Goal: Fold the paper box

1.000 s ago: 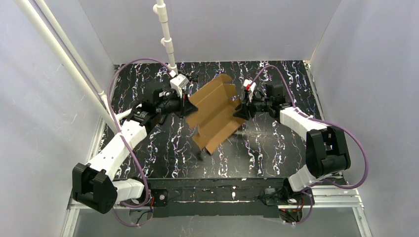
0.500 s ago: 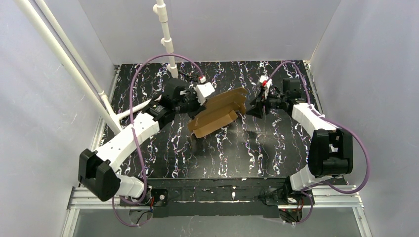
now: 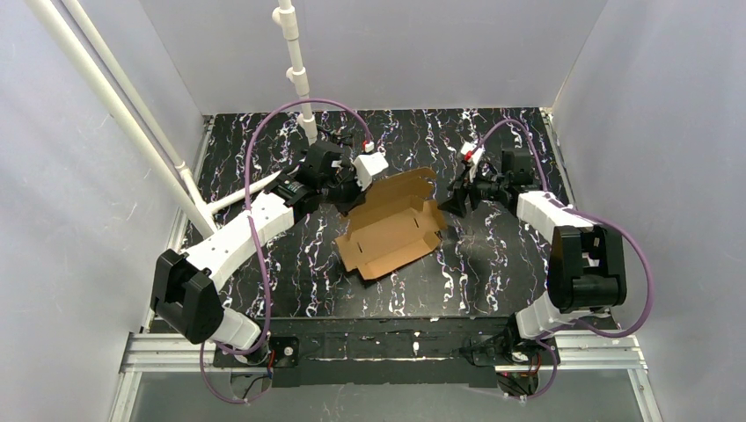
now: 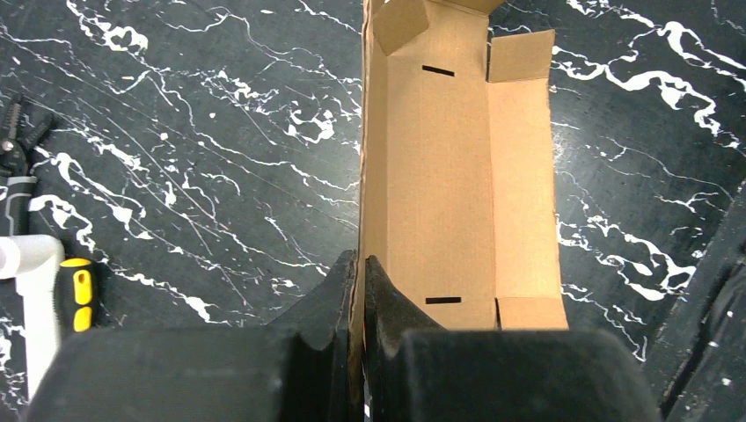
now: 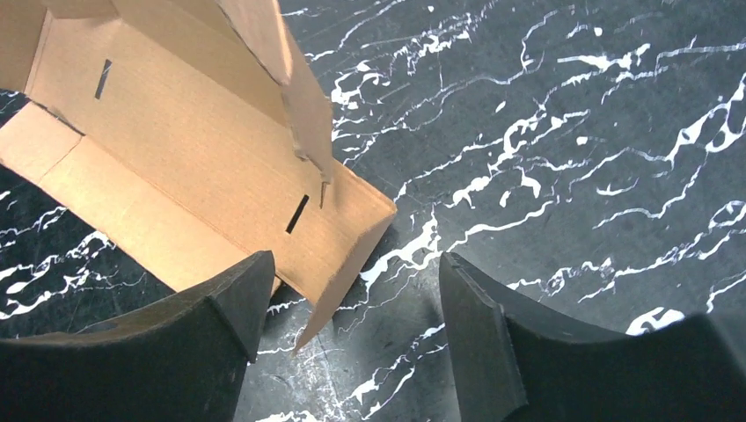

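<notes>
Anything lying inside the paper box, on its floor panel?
No: the paper box shows bare cardboard with two narrow slots. The left gripper pinches its side wall. Whatever lies beneath the box is hidden.

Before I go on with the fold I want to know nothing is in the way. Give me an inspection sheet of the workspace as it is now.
Surface: black marbled tabletop.
Job's things: paper box, part folded with raised flaps, lying mid-table.
Clutter: small yellow-and-black item on the table, left of the box in the left wrist view.
Grippers: left gripper shut on the paper box's edge; right gripper open, with a box corner between its fingers, not gripped.
Cables: purple cables loop above the arms, none on the box.
Surroundings: pale walls on three sides; white pipes at back and left.
</notes>
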You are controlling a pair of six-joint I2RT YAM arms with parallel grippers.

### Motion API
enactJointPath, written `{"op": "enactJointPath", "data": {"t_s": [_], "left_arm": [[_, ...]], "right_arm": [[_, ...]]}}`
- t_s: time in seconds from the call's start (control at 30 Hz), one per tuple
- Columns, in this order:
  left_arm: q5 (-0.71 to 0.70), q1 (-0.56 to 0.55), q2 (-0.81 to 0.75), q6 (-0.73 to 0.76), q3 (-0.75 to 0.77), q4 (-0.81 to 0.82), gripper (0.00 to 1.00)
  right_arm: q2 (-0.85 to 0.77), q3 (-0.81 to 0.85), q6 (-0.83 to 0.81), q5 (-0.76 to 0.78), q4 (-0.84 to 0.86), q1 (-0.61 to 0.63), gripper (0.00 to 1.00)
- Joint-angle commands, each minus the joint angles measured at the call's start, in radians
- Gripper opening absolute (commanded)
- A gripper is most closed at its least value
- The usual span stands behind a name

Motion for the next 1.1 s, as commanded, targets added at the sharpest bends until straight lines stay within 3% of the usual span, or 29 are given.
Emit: {"op": "enactJointPath", "data": {"t_s": [0.0,0.2,0.6,0.7,0.87,1.07], "left_arm": [[0.044,-0.002,-0.008,-0.054,0.033,-0.038,0.0],[-0.041,-0.002,-0.026,-0.077,-0.004,0.001,0.0],[-0.02,-0.002,-0.031,-0.098,0.004,0.013,0.0],[-0.018,-0.002,-0.038,-0.103,0.002,0.013,0.0],[-0.005,-0.003,-0.056,-0.1,0.004,0.009,0.0],[-0.005,-0.002,-0.065,-0.115,0.032,-0.023,0.0]], "right_arm": [[0.016,-0.032,0.061,0.036,0.149,0.0,0.79],[0.109,0.106,0.022,0.043,-0.138,-0.003,0.79],[0.16,0.065,0.158,0.147,-0.01,0.063,0.72],[0.179,0.082,0.176,0.199,-0.008,0.086,0.58],[0.176,0.078,0.206,0.24,0.028,0.092,0.24],[0.056,-0.033,0.287,0.213,0.248,0.094,0.04]]}}
